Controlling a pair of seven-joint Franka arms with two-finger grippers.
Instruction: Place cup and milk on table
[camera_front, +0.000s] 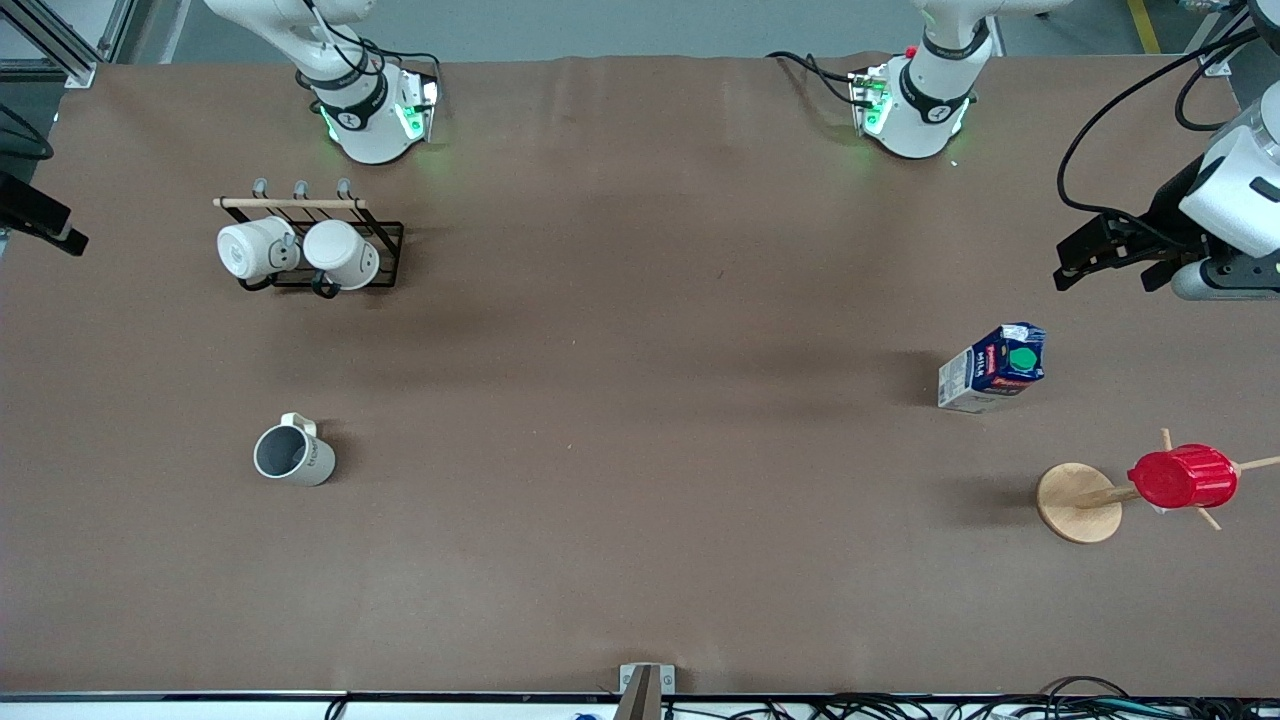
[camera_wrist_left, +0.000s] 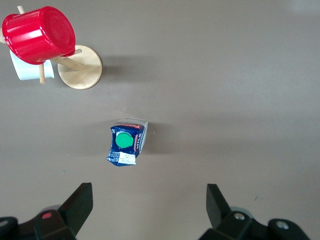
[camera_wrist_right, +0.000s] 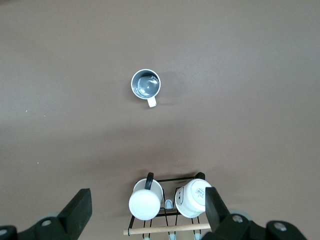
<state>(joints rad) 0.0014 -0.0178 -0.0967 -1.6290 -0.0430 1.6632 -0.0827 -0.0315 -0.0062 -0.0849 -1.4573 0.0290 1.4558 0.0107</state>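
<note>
**Front view: cup and milk both standing on the table**

Front view shows you the cup (camera_front: 294, 455) upright on the table (camera_front: 640, 520) toward the right arm's end, the milk (camera_front: 993, 369) upright toward the left arm's end.

Your left gripper (camera_wrist_left: 149, 210) hangs high with fingers spread wide and empty; the milk sits below and just ahead of it, near the red cup (camera_wrist_left: 39, 34) on its stand (camera_wrist_left: 81, 74).

Your right gripper (camera_wrist_right: 147, 212) hangs spread and empty over the rack (camera_wrist_right: 165, 212) with its white mugs (camera_wrist_right: 145, 202), the cup well ahead of it.

Both things look released; I judge the task not yet done
</note>
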